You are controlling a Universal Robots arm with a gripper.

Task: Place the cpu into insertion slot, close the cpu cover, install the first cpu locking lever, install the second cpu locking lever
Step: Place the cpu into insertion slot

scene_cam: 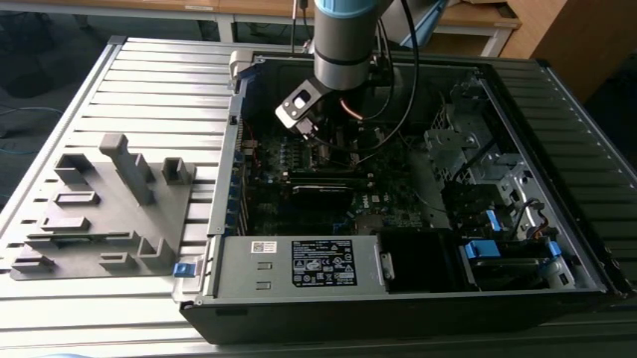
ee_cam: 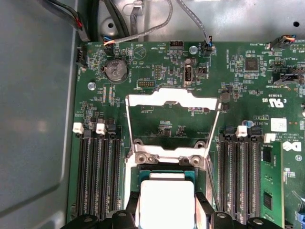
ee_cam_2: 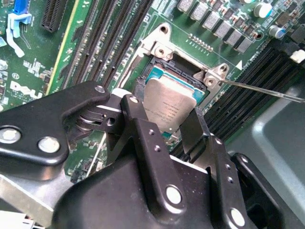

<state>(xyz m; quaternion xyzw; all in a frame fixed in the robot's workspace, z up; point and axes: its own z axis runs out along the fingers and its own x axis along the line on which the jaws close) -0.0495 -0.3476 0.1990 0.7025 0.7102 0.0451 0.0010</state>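
At the open socket (ee_cam_2: 159, 71) in the second wrist view, the fingers (ee_cam_2: 143, 138) squeeze the cpu (ee_cam_2: 169, 107) from both sides and hold it tilted. The first wrist view shows the cpu cover (ee_cam: 171, 99) flipped open just past it. The exterior view shows the arm (scene_cam: 344, 37) reaching into the computer case (scene_cam: 398, 313) on the table (scene_cam: 149, 82).

- Setting: a robotics laboratory or test workshop.
- Work surface: a ribbed metal table (scene_cam: 149, 89) built of slotted profiles, seen in the exterior view.
- Workpiece: an open desktop computer case (scene_cam: 398, 317) lying on its side, its green motherboard (ee_cam: 157, 62) exposed.
- Equipment: an industrial robot arm (scene_cam: 344, 37) reaching into the case, and a grey moulded fixture block (scene_cam: 100, 216) on the table beside it.
- Background: wooden desks (scene_cam: 478, 15) along the far edge.
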